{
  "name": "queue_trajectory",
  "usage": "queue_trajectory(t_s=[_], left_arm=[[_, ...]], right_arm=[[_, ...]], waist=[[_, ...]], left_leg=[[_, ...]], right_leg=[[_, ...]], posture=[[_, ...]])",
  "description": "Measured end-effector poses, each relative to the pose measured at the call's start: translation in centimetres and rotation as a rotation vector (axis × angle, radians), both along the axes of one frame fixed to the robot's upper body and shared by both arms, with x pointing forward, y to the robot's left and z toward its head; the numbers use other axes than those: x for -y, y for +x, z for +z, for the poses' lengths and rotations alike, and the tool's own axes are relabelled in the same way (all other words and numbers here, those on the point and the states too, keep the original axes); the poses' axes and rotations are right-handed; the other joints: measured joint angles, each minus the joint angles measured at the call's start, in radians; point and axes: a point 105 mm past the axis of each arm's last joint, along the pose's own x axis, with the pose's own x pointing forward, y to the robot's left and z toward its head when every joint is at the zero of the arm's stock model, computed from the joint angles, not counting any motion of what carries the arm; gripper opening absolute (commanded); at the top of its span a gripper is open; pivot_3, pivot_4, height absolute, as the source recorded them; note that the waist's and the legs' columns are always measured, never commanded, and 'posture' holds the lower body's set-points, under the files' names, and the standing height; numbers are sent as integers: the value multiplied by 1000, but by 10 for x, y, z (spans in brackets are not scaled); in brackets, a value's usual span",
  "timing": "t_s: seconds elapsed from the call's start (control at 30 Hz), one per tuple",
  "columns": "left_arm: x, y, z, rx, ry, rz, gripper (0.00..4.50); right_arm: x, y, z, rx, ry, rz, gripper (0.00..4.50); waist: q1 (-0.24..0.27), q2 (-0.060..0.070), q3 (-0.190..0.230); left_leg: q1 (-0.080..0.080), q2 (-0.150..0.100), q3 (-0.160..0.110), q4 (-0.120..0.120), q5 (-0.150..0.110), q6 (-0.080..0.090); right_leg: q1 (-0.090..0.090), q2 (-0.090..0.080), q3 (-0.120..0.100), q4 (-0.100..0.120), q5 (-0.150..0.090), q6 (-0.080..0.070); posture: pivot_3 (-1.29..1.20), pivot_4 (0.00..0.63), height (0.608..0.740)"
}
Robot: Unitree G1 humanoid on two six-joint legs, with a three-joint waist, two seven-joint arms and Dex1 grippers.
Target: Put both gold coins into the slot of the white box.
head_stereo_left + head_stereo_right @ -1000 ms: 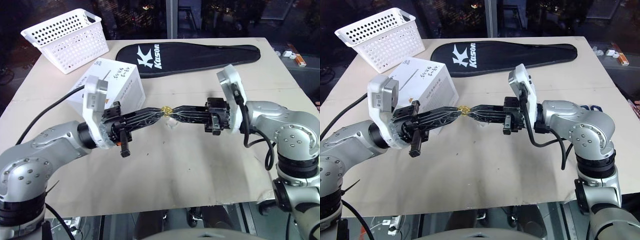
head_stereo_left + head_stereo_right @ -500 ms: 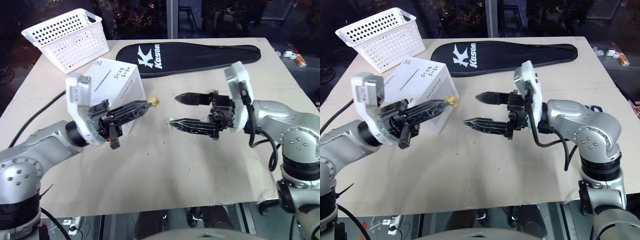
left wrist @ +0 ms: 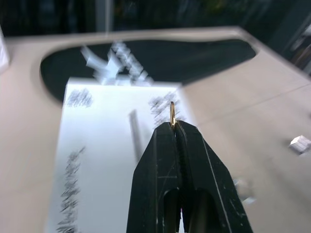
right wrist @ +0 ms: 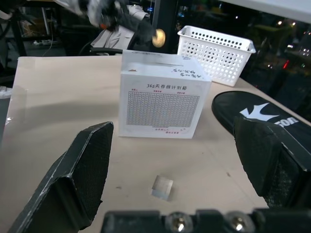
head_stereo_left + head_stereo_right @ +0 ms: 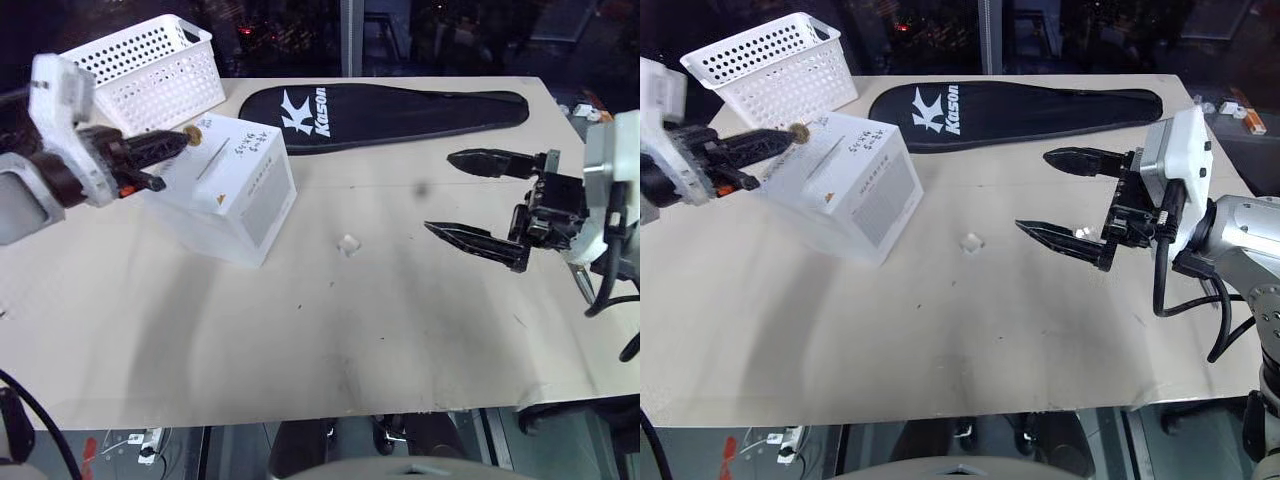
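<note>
Gold round coin (image 3: 172, 114) pinched on edge in pressed-together left claw (image 5: 182, 139), just above white cardboard box (image 5: 232, 190) beside thin dark slot (image 3: 134, 135); risks missing if released misaligned; right claw (image 5: 1060, 192) spread, empty.

The handwriting (image 3: 73, 194) on the white box (image 3: 107, 160) is smeared unreadable, and the left gripper (image 5: 186, 136) blurs at the frame's upper left.

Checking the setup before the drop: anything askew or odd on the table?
The white box sits skewed, a corner toward the robot. A small clear block lies loose mid-table. Otherwise nothing stands out; the left pincer holds a gold coin over the box.
</note>
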Motion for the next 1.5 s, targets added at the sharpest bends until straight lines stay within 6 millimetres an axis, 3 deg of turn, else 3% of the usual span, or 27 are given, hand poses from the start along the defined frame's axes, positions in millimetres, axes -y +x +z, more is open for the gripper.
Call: queue_trajectory(t_s=[0.27,0.57,0.63,0.73,0.8,0.93,1.0,1.03,1.1,1.13,1.17,1.23,1.3,1.4,1.5], left_arm=[[1,20,-8,-61,85,31,0],[1,21,-8,-81,141,44,0],[2,21,-8,-80,152,44,423],[4,21,-11,-92,144,58,1396],[4,20,-5,-64,117,58,2266],[16,13,26,104,60,4,2266],[34,5,53,273,0,-61,2266],[38,2,58,305,-5,-82,2266],[66,-20,64,365,-34,-238,2266],[82,-35,57,362,-42,-335,2539],[95,-48,36,310,-46,-423,2819],[107,-62,6,202,-89,-502,3467],[105,-68,-17,128,-113,-483,4280],[89,-84,-61,11,-88,-392,4399],[74,-92,-77,-14,-78,-348,4399]], right_arm=[[-2,-2,10,41,46,8,4254],[1,-1,2,30,66,-4,4254],[1,-2,2,30,67,-4,4314],[1,-2,0,30,77,0,4314],[2,-2,-3,19,79,-2,4314],[5,-1,-12,-23,75,-13,4314],[6,0,-17,-42,70,-20,4314],[6,0,-18,-44,68,-23,4314],[12,3,-29,-78,42,-62,4314],[17,4,-39,-114,19,-93,4314],[25,4,-54,-169,-12,-135,4314],[39,2,-73,-242,-43,-196,4314],[54,-2,-86,-283,-65,-260,4314],[85,-16,-103,-339,-112,-383,4314],[101,-31,-106,-340,-151,-436,4314]], waist=[[0,-1,1],[-2,-1,0],[-1,-1,0],[0,-1,0],[0,-2,0],[0,-2,0],[3,-2,0],[2,-2,0],[1,-2,0],[1,-2,0],[1,-1,-1],[0,-1,-1],[-1,-1,-1],[1,0,-2],[5,1,-3]], left_leg=[[-1,0,1,0,0,0],[0,0,1,0,0,0],[0,0,1,0,0,0],[0,0,1,1,0,0],[0,0,1,2,0,0],[-1,0,1,3,0,0],[-1,0,-1,5,0,0],[0,0,0,5,0,0],[0,0,0,5,0,0],[1,0,0,5,0,0],[3,-1,0,5,0,0],[2,0,-1,5,0,0],[3,0,-1,4,0,0],[4,0,-2,4,0,0],[4,0,-4,5,-4,1]], right_leg=[[0,0,1,0,0,0],[0,0,1,1,0,0],[0,0,1,1,0,0],[0,0,1,1,0,0],[0,0,1,1,0,0],[1,-1,1,1,0,0],[2,-1,0,1,0,0],[3,-1,0,1,0,0],[4,-2,0,1,0,0],[5,-2,0,1,0,0],[6,-2,2,1,0,0],[5,-2,1,2,0,0],[5,0,1,2,0,0],[5,0,2,2,0,0],[6,1,0,2,0,0]], posture=[[0,150,738],[0,150,738],[0,150,738],[0,150,738],[0,150,738],[0,150,738],[0,150,738],[0,150,738],[0,150,738],[0,150,738],[0,150,738],[0,150,738],[0,150,738],[0,150,738],[0,150,738]])
